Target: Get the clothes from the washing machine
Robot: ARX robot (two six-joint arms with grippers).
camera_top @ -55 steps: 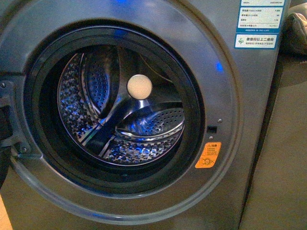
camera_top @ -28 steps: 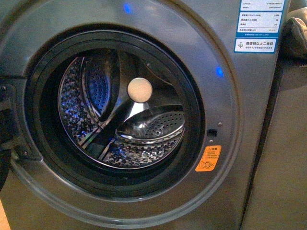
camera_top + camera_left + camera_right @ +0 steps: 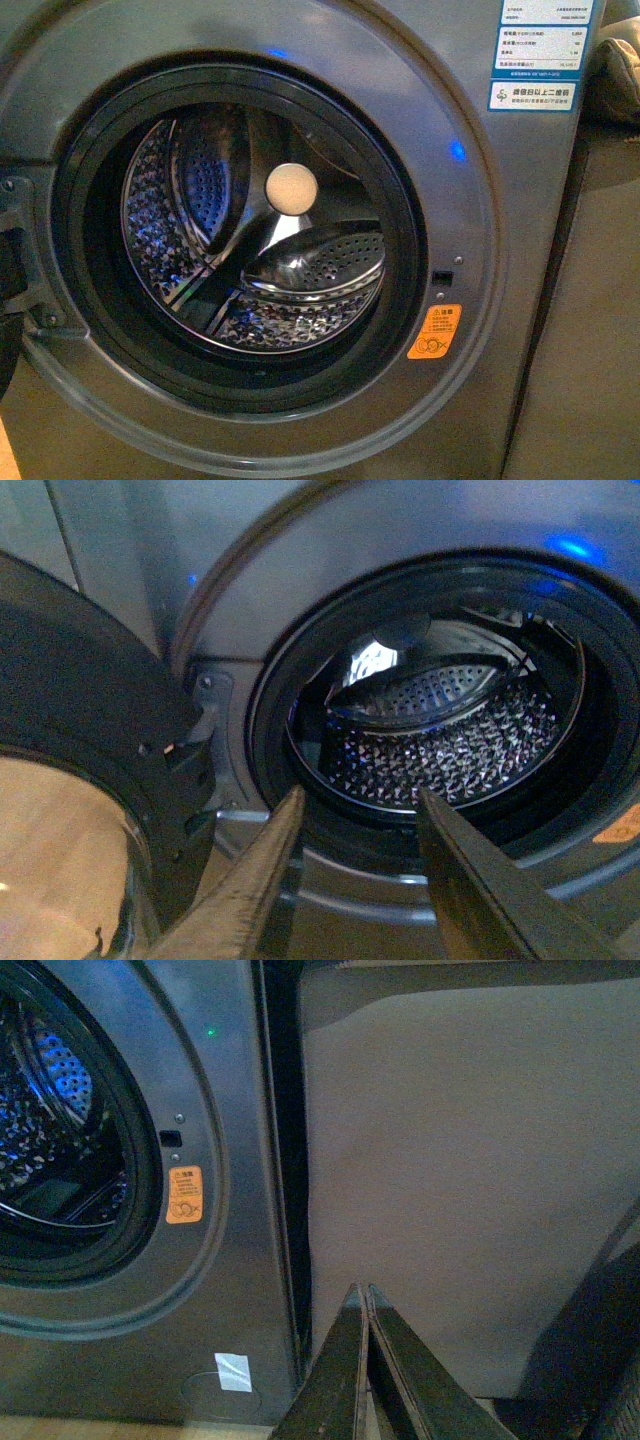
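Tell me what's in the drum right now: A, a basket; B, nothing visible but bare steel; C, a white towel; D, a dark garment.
B: the front view shows the drum as bare perforated steel, and the left wrist view of the same drum shows no cloth either.

Dark tapered gripper [image 3: 355,880] fingers [image 3: 250,880]

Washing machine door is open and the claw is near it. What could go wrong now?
The open left gripper sits close to the washing machine's black door seal and could snag on it when reaching in. The swung-open door beside that arm could get bumped. No clothes show in the drum, so it might grab nothing.
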